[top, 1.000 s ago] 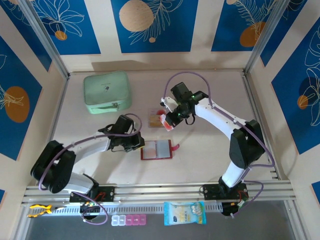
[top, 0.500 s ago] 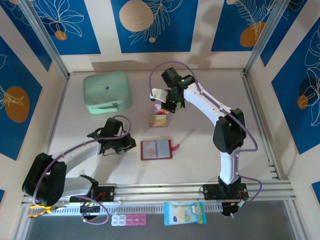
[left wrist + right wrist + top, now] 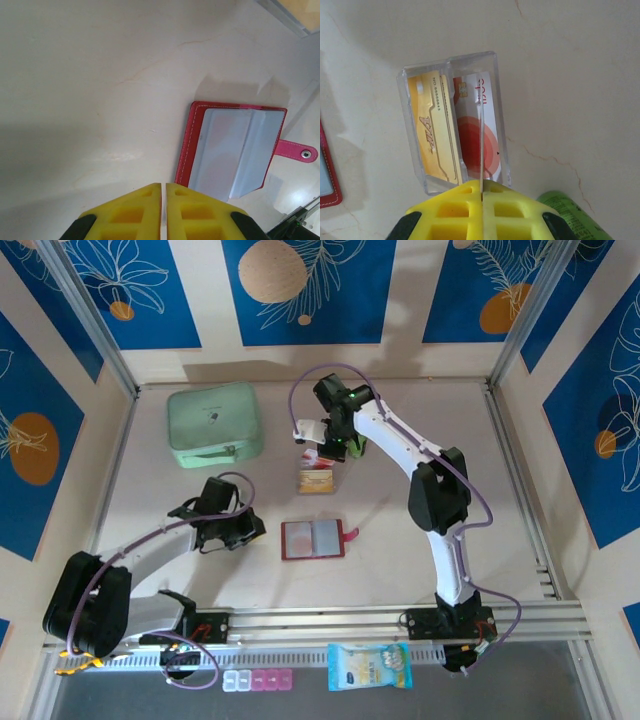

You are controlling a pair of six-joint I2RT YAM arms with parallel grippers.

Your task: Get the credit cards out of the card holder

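Right gripper [image 3: 481, 190] is clenched on one credit card [image 3: 481, 135], edge-on over the clear tray [image 3: 503, 130] holding other cards [image 3: 432, 135], mid-table. Left gripper [image 3: 161, 189], clamped empty, hovers beside the open card holder [image 3: 235, 150], toward the table's [image 3: 75, 75] left edge.

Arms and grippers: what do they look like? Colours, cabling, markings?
Both the left arm and right arm: white shells, black joints, a purple cable looping alongside. On the left gripper and right gripper: yellow fingers with square recessed pockets, black mounts.
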